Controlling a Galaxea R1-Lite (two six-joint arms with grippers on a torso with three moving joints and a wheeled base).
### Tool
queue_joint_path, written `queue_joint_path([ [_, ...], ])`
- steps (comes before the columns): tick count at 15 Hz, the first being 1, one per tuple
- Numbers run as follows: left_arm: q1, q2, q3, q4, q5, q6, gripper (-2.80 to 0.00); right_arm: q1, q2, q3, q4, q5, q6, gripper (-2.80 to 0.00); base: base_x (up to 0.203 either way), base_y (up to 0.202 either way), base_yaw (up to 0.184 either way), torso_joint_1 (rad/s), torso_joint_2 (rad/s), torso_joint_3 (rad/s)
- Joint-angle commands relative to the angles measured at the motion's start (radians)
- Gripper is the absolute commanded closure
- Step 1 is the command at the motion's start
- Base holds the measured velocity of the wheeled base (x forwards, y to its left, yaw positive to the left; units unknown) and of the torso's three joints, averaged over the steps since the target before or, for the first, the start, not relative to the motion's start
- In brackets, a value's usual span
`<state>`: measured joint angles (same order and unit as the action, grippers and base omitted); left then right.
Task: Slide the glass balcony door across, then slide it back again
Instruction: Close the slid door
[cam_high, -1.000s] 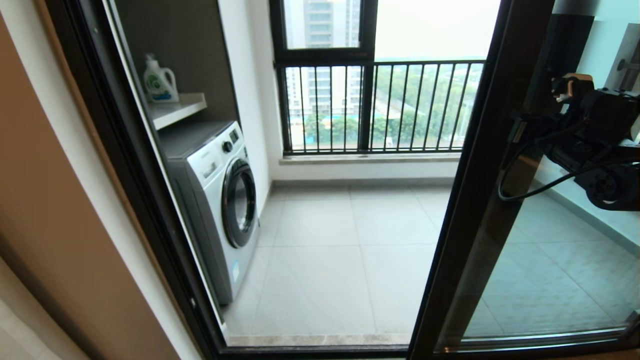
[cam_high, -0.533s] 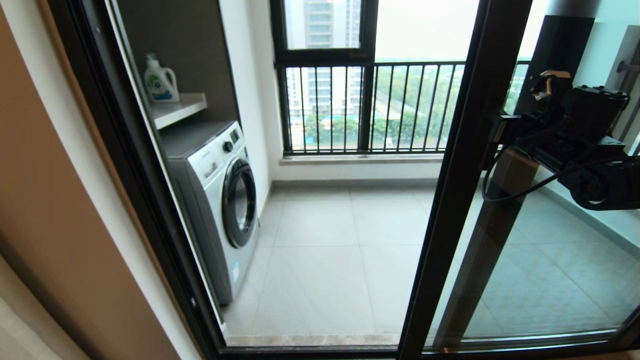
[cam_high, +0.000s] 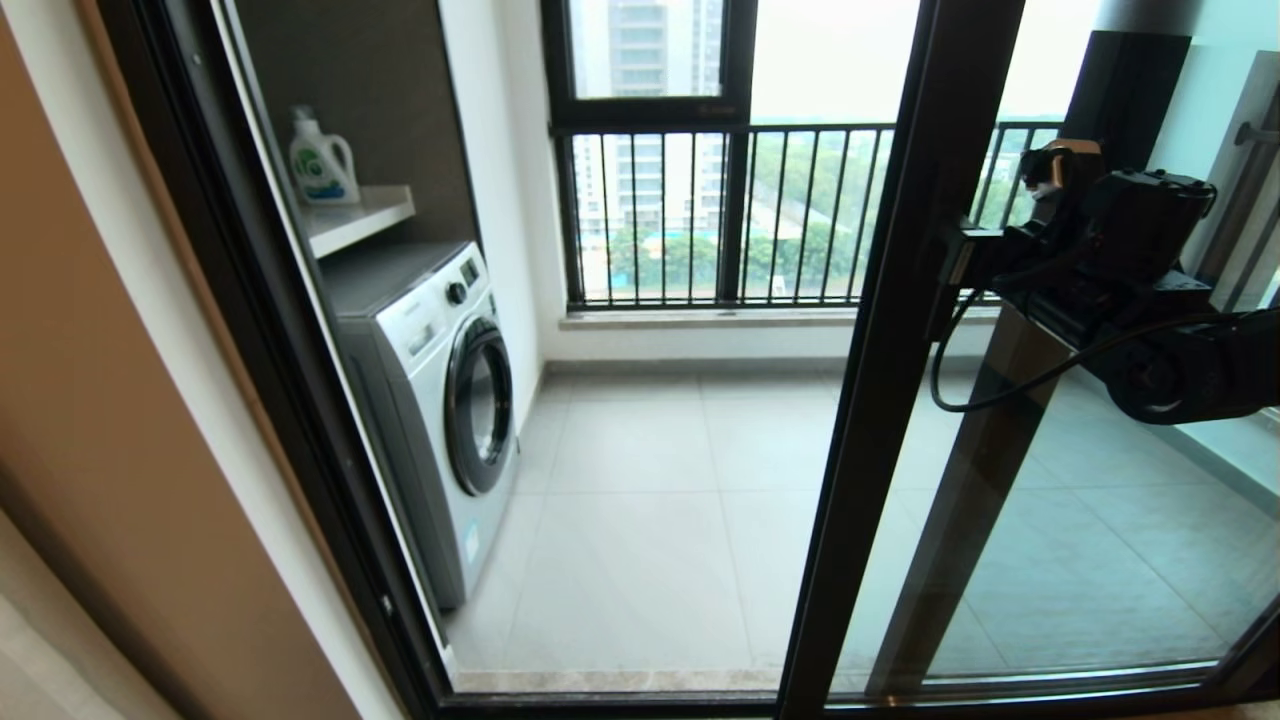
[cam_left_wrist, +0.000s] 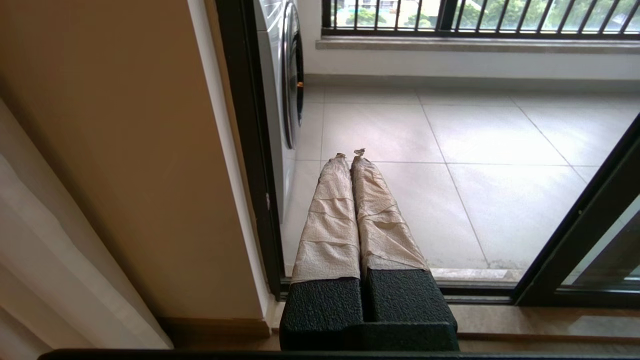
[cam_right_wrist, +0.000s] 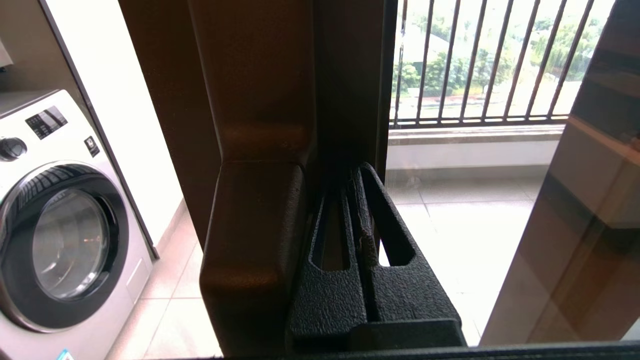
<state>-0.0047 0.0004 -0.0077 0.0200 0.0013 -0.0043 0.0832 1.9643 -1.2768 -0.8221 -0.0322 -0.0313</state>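
Note:
The glass balcony door (cam_high: 880, 400) stands partly across the opening, its dark upright running from the top to the floor track. Its dark bar handle (cam_right_wrist: 255, 240) juts out from that upright. My right gripper (cam_right_wrist: 352, 175) is shut with nothing between its fingers, which lie against the side of the handle, next to the glass. In the head view the right gripper (cam_high: 955, 265) reaches the upright from the right at mid height. My left gripper (cam_left_wrist: 350, 154) is shut, its fingers wrapped in tan tape, and hangs low by the left door jamb, touching nothing. The door's lower frame (cam_left_wrist: 575, 235) shows there too.
A white washing machine (cam_high: 440, 400) stands left on the balcony, under a shelf with a detergent bottle (cam_high: 320, 160). The fixed dark door jamb (cam_high: 260, 350) and a tan wall bound the left. A black window frame with railing bars (cam_high: 720, 210) closes the back. A second dark upright (cam_high: 1000, 450) shows behind the glass.
The door's upright has slid to the left together with my right gripper, so the gap to the left jamb is narrower. The left arm has not moved.

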Motion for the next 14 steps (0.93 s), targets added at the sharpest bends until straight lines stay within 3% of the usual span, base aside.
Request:
queue_joint_path([
  [1,0.0,0.001,0.0,0.0,0.0,0.0,0.0,0.034,0.004,0.001,-0.002,-0.006,-0.001,0.0,0.0,0.0,0.0,0.0,0.0,0.0],
  [14,0.0,0.001,0.0,0.0,0.0,0.0,0.0,0.17,0.013,-0.003,0.001,-0.052,-0.001,0.0,0.0,0.0,0.0,0.0,0.0,0.0],
])
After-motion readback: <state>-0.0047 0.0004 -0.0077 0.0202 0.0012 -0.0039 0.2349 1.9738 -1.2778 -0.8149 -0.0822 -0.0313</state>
